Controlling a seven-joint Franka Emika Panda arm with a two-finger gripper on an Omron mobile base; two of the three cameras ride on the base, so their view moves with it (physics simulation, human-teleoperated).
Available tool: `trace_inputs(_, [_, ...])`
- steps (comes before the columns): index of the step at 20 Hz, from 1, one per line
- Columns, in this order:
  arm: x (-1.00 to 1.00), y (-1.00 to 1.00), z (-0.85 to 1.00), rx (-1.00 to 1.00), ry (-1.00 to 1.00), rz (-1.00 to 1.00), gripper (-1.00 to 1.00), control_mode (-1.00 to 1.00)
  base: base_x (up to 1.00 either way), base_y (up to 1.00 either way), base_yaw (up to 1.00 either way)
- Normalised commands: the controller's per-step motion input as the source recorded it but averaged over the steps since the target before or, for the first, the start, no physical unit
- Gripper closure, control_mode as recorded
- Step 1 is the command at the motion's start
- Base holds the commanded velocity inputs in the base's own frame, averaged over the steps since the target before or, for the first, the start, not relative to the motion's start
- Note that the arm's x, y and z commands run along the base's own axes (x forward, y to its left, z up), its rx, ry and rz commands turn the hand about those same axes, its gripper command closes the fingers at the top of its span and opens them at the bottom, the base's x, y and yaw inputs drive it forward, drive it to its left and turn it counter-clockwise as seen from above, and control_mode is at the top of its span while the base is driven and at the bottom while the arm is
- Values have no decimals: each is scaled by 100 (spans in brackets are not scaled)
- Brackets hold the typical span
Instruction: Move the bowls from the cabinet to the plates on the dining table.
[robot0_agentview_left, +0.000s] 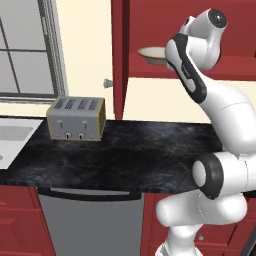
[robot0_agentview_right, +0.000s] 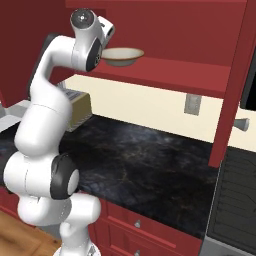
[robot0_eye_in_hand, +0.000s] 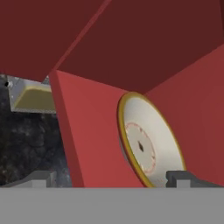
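A cream-white bowl (robot0_agentview_left: 151, 54) with a tan rim sits on the bottom shelf of the open dark red cabinet (robot0_agentview_left: 235, 67). From the other side the bowl (robot0_agentview_right: 122, 56) stands back from the shelf's front edge, right beside my raised hand. In the hand view the picture is rolled, so the bowl (robot0_eye_in_hand: 146, 140) appears on edge, just ahead of and between the finger tips. My gripper (robot0_eye_in_hand: 113, 179) is open, nothing between its fingers, and stops short of the bowl. The cabinet (robot0_agentview_right: 170, 70) door (robot0_agentview_right: 232, 90) hangs open to the right.
Below the cabinet runs a black marbled counter (robot0_agentview_left: 130, 155) with a silver toaster (robot0_agentview_left: 76, 118) at its left. A sink (robot0_agentview_left: 12, 135) and a window (robot0_agentview_left: 25, 50) lie further left. The other open door (robot0_agentview_left: 119, 55) with its knob (robot0_agentview_left: 107, 83) stands left of the shelf.
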Motion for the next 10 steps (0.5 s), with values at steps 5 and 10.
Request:
trace_inputs(5, [20,0,-6,0,3,-2,-100,-100,0,0,0])
trace_inputs(10, [13,0,-14,-1,5,0,-100,-100,0,0,0])
